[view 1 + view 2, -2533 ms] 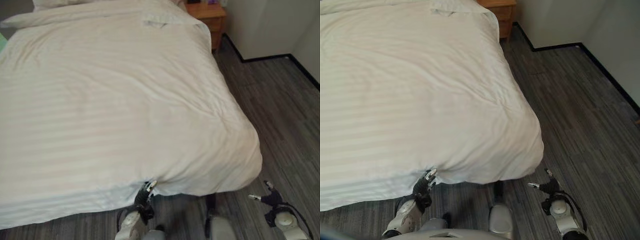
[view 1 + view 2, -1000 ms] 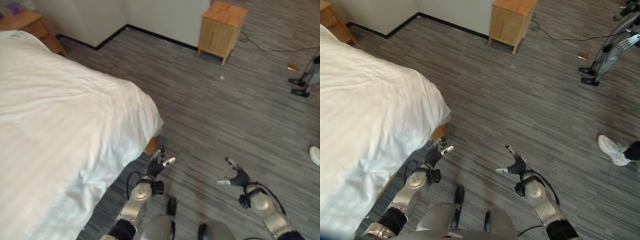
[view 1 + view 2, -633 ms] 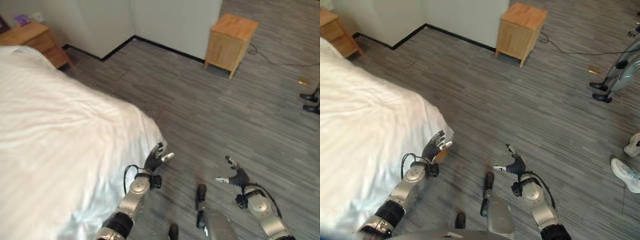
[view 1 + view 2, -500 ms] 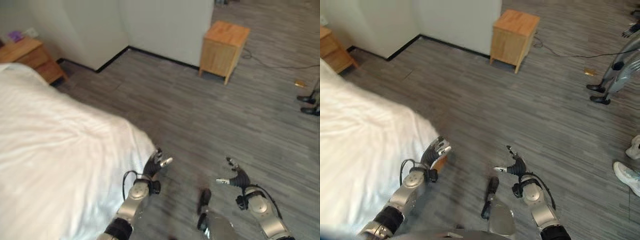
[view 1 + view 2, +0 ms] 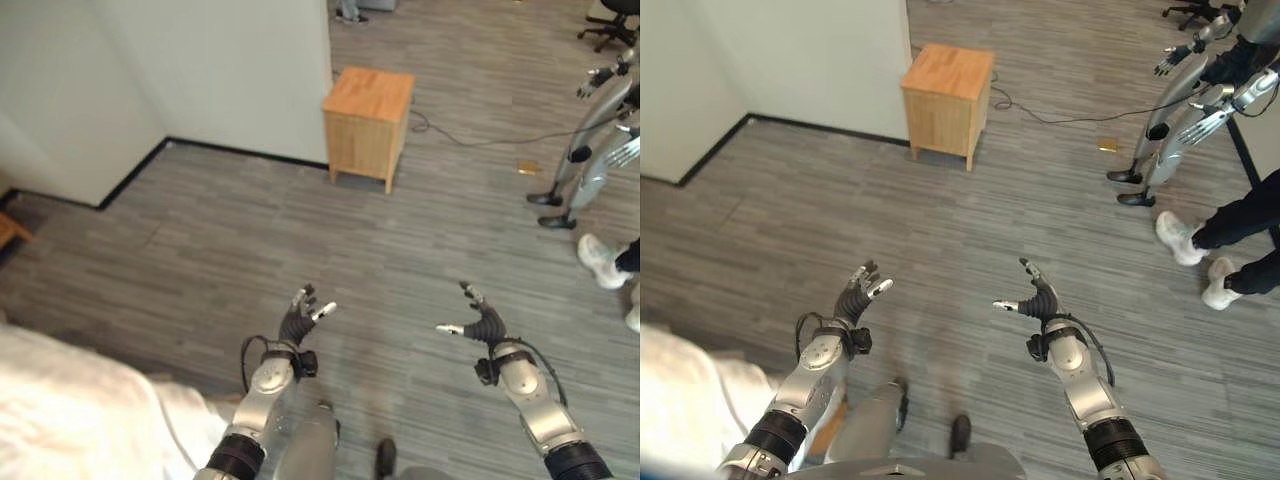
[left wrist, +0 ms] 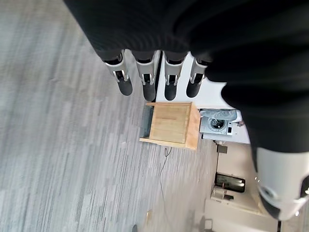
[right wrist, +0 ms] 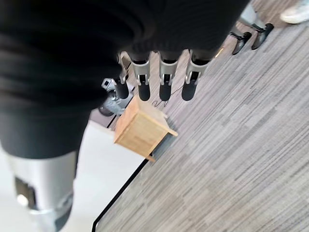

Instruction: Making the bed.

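grey wood floor [image 5: 200, 250], nightstand [image 5: 368, 125] by wall.

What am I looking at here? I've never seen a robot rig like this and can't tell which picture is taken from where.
This is a two-legged humanoid robot. The two wide pictures come from a stereo camera on its head, looking down. The left hand and right hand are both held out over the grey floor, fingers straight, holding nothing. The white bedding shows at the lower left corner, with neither hand touching it. A small wooden cabinet stands by the white wall. At the right stand another robot and a person's legs. The two close pictures come from cameras on the wrists, looking along the fingers towards the same cabinet.
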`<state>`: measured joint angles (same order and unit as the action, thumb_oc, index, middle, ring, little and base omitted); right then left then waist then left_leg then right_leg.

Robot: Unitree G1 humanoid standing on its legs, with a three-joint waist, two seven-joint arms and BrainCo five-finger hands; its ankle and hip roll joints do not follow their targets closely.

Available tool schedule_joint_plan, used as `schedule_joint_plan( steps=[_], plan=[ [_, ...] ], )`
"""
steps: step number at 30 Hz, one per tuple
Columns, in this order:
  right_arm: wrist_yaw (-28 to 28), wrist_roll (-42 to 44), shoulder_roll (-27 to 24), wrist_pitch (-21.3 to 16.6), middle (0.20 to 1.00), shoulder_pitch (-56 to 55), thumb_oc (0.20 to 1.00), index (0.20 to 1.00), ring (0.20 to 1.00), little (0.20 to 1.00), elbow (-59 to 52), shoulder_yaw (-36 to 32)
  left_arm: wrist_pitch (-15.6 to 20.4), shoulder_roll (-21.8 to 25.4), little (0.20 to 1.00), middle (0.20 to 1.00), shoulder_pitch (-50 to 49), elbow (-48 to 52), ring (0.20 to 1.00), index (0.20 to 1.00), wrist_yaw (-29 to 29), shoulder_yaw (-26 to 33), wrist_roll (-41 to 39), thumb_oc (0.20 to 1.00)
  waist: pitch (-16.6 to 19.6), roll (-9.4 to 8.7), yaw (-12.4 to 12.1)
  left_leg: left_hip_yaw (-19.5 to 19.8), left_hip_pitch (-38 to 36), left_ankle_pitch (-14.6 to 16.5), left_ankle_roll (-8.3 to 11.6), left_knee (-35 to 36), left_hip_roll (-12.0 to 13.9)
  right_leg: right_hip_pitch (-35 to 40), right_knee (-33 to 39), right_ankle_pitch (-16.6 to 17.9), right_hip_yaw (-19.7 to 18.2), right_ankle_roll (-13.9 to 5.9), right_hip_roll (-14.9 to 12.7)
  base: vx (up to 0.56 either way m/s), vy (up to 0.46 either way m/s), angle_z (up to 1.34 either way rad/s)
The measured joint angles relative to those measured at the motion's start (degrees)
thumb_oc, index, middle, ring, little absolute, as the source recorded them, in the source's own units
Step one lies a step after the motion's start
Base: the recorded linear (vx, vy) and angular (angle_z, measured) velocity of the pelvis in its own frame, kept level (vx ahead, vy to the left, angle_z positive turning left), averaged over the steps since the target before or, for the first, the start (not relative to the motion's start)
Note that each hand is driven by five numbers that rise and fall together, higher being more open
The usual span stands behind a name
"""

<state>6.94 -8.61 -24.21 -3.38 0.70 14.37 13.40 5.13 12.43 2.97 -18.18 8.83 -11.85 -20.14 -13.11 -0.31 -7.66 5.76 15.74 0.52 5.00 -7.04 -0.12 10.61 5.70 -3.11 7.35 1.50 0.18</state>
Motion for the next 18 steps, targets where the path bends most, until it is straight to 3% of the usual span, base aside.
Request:
schedule_joint_plan(
  steps=[2,3,4,5,6,8,9,10,11,12,13,14,17,18],
  plan=[
    [0.0,-0.1,-0.7,0.2,1.0,-1.7,1.0,1.0,1.0,1.0,0.4,-0.7,1.1,-0.9,1.0,1.0,-0.5,0.9,1.0,1.0,1.0,1.5,0.0,1.0,0.5,1.87,-0.7,-3.0,-2.3,-1.7,-0.86,7.5,-3.0,2.9,0.0,-2.6,0.7,-1.54,0.2,0.54,0.008,0.07],
    [-0.1,-0.3,-0.1,0.2,1.0,-1.8,1.0,1.0,1.0,1.0,0.3,-1.1,1.1,-1.0,1.0,1.0,-1.6,2.5,1.0,1.0,1.5,4.5,-0.1,1.0,0.3,1.65,-2.3,-3.4,-5.4,-4.3,-0.88,7.8,-4.0,5.9,0.3,-5.6,-0.8,-3.14,0.3,0.53,0.072,-0.14],
    [-0.1,-0.3,0.2,0.2,1.0,-2.0,1.0,1.0,1.0,1.0,-0.2,-1.4,1.1,-0.8,1.0,1.0,-2.0,2.8,1.0,1.0,2.1,5.9,-0.2,1.0,0.5,0.06,-3.8,-5.4,-6.1,-4.6,-0.73,6.4,-4.6,6.8,-0.4,-6.8,-1.9,-4.16,-0.8,0.47,0.075,-0.33],
    [-0.5,-0.3,0.2,0.2,1.0,-1.8,1.0,1.0,1.0,1.0,-1.4,-2.1,1.3,-0.4,1.0,1.0,-2.5,2.8,1.0,1.0,2.4,7.6,-1.8,1.0,0.3,-0.43,-4.1,-5.6,-7.0,-4.6,-0.79,4.5,-5.7,8.1,-2.1,-7.1,-1.6,-4.65,-1.8,0.27,0.05,-0.27],
    [-0.9,0.0,0.8,-0.1,1.0,-1.7,1.0,1.0,1.0,1.0,-1.6,-3.0,1.2,-0.1,1.0,1.0,-3.1,2.8,1.0,1.0,2.6,9.1,-2.4,1.0,0.4,-0.41,-4.2,-6.3,-8.7,-4.9,-2.42,3.9,-5.8,7.8,-7.2,-8.2,-2.4,-5.43,-2.2,0.22,0.013,-0.4],
    [-1.2,0.2,2.3,-0.6,1.0,-0.8,1.0,1.0,1.0,1.0,-1.5,-3.9,1.4,0.3,1.0,1.0,-3.5,2.8,1.0,1.0,3.6,11.2,-2.4,1.0,0.7,-0.58,-5.1,-7.6,-12.0,-3.6,-4.97,4.1,-5.4,2.8,-23.0,-10.9,-3.7,-8.32,-2.6,0.26,0.071,-0.44],
    [-1.3,0.2,2.8,-0.7,1.0,-0.7,1.0,1.0,1.0,1.0,-2.0,-3.8,1.7,0.8,1.0,1.0,-3.0,2.9,1.0,1.0,3.8,11.5,-2.4,1.0,1.0,-0.75,-4.8,-7.6,-13.2,-3.2,-5.95,4.2,-5.3,-1.2,-31.2,-9.8,-3.6,-10.56,-2.6,0.35,0.136,-0.22],
    [-2.2,0.3,3.8,-0.7,1.0,0.0,1.0,1.0,1.0,1.0,-3.1,-4.0,1.9,1.3,1.0,1.0,-2.6,2.9,1.0,1.0,4.5,12.2,-3.9,1.0,1.1,-0.78,-4.2,-7.2,-15.7,-4.7,-7.59,7.0,-5.2,-13.1,-53.1,-5.8,0.1,-17.72,-5.0,0.17,0.064,0.1],
    [-2.5,0.5,3.9,-0.7,1.0,-0.5,1.0,1.0,1.0,1.0,-3.5,-3.9,1.8,1.0,1.0,1.0,-1.9,2.7,1.0,1.0,4.7,11.7,-4.4,1.0,0.9,-0.43,-2.2,-5.3,-17.7,-4.0,-7.44,7.8,-5.4,-16.9,-55.6,-5.5,0.1,-16.63,-5.2,0.34,0.054,0.31],
    [-2.6,0.6,3.9,-0.6,1.0,-0.5,1.0,1.0,1.0,1.0,-3.4,-4.0,1.8,0.8,1.0,1.0,-1.6,2.7,1.0,1.0,4.8,10.8,-4.5,1.0,0.7,0.08,-1.3,-4.8,-19.3,-3.8,-8.6,8.1,-5.6,-19.4,-56.1,-5.6,0.2,-16.34,-5.2,0.25,-0.02,0.66],
    [-2.6,0.7,3.9,-0.5,1.0,-0.6,1.0,1.0,1.0,1.0,-3.2,-3.9,1.8,0.8,1.0,1.0,-1.6,2.7,1.0,1.0,4.6,9.7,-4.5,1.0,0.6,0.24,-0.4,-4.8,-20.8,-3.9,-8.7,8.1,-6.1,-21.1,-54.4,-6.3,0.2,-14.04,-5.3,0.32,-0.043,0.62],
    [-2.6,0.7,3.6,-0.5,1.0,-1.0,1.0,1.0,1.0,1.0,-3.3,-4.1,1.8,0.1,1.0,1.0,-1.4,2.6,1.0,1.0,4.6,9.4,-4.6,1.0,0.7,0.77,-0.2,-2.2,-22.3,-2.4,-6.78,8.0,-6.3,-22.5,-50.9,-6.6,0.3,-12.37,-5.4,0.26,-0.1,0.62],
    [-2.6,1.9,3.2,-0.4,1.0,-1.8,1.0,1.0,1.0,1.0,-4.4,-4.7,1.8,-0.1,1.0,1.0,0.6,2.2,1.0,1.0,4.8,9.4,-4.6,1.0,0.7,1.44,0.1,2.9,-24.5,-1.7,-6.2,8.6,-7.5,-23.2,-36.5,-5.7,-0.7,-9.58,-4.3,0.26,-0.124,0.87],
    [-2.9,2.4,2.4,-0.3,1.0,-3.7,1.0,1.0,1.0,1.0,-8.9,-6.1,1.9,-0.1,1.0,1.0,2.2,2.0,1.0,1.0,4.8,9.6,-4.6,1.0,0.8,2.25,1.7,8.3,-24.8,-1.5,-5.95,9.1,-8.0,-22.7,-24.5,-4.4,-7.3,-7.6,0.0,0.32,-0.134,1.73]
  ],
)
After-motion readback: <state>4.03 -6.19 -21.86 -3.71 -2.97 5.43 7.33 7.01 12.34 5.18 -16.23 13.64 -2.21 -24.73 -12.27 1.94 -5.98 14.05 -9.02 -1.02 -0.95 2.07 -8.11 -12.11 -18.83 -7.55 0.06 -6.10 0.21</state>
